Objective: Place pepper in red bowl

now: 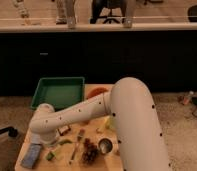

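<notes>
**A:** Near edge of the desk (62, 164): a blue-grey pad (31, 156) on the left, a stubby yellow-green piece (51, 155) beside it, then a dark cluster (89, 151) and a metal cup (105, 146) to the right.

**B:** And the pincer?

**A:** The pincer (52, 141) hangs low over the desk's left side, under the white arm (92, 112), spread wide, holding nothing.

**B:** The pepper?

**A:** The pepper (65, 142) lies flat on the desk, just right of the pincer. Whether they touch, I cannot tell.

**B:** Farther back?

**A:** The red bowl (96, 91) peeks out behind the arm, well apart from the pepper, with a green tray (59, 92) to its left.
</notes>
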Available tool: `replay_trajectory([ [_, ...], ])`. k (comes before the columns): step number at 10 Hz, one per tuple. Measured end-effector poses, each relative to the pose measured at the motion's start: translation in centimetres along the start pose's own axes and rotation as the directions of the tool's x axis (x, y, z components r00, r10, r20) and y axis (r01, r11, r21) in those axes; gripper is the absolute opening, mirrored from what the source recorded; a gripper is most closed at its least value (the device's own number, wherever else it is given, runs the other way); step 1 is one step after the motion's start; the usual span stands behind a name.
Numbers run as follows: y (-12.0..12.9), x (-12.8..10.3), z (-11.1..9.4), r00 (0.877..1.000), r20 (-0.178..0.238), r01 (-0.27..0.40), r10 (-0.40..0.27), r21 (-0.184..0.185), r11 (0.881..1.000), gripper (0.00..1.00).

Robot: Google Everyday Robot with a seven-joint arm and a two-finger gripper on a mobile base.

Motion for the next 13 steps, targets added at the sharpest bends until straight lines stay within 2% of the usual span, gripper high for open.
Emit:
replay_trajectory([
  [3, 0.3, -0.37, 0.56, 1.0, 0.004, 0.009, -0.009, 0.02, 1.0, 0.8],
  [4, 0.35, -0.35, 0.6, 1.0, 0.002, 0.009, -0.009, 0.02, 1.0, 0.75],
  [5, 0.48, -0.28, 0.52, 1.0, -0.001, 0.01, -0.01, 0.016, 1.0, 0.67],
  [8, 0.47, -0.29, 0.35, 1.0, 0.0, 0.01, -0.01, 0.018, 1.0, 0.35],
  [11, 0.5, -0.42, 0.13, 1.0, -0.002, 0.007, -0.007, 0.021, 1.0, 0.07],
  [12, 0.14, -0.41, 0.19, 1.0, 0.002, 0.013, -0.013, 0.028, 1.0, 0.01],
  [13, 0.11, -0.48, 0.18, 1.0, 0.003, 0.012, -0.012, 0.029, 1.0, 0.0],
])
